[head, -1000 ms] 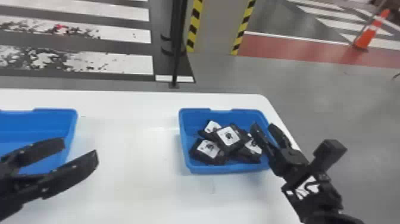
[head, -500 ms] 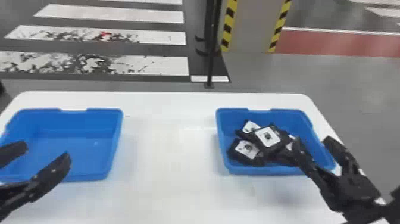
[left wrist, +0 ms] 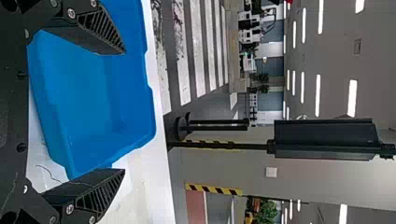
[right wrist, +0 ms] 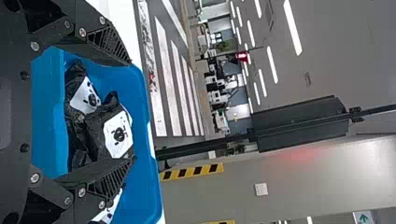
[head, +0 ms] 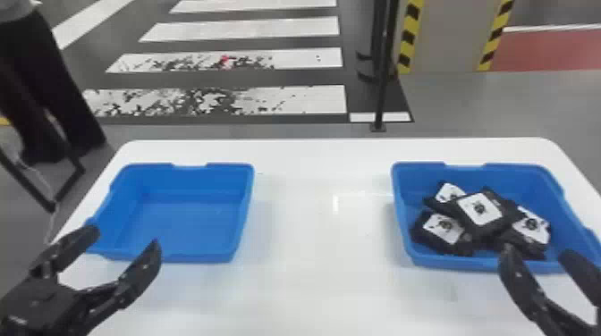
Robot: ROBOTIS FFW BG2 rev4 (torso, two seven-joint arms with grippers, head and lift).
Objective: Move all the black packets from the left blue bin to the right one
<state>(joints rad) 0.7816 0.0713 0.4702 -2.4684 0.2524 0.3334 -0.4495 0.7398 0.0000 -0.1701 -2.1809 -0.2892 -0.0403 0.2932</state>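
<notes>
My left gripper (head: 123, 252) stands open by the near edge of the left blue bin (head: 179, 223), which holds nothing. In the left wrist view the left gripper (left wrist: 123, 112) has its fingers wide apart, with the bin's bare blue floor beyond them. The right blue bin (head: 523, 176) holds several black packets (head: 480, 212) with white labels, heaped together. My right gripper (head: 536, 254) is open at that bin's near rim. In the right wrist view the right gripper (right wrist: 133, 112) has nothing between its fingertips, and packets (right wrist: 100, 135) lie in the bin beyond.
Both bins stand on a white table (head: 322, 232), with a wide stretch of tabletop between them. A black post (head: 382, 80) rises from the floor behind the table.
The head view has swung left, so both bins sit farther right in it. Relative to the bins, my right gripper has drawn back toward the near rim; both grippers stay open.
</notes>
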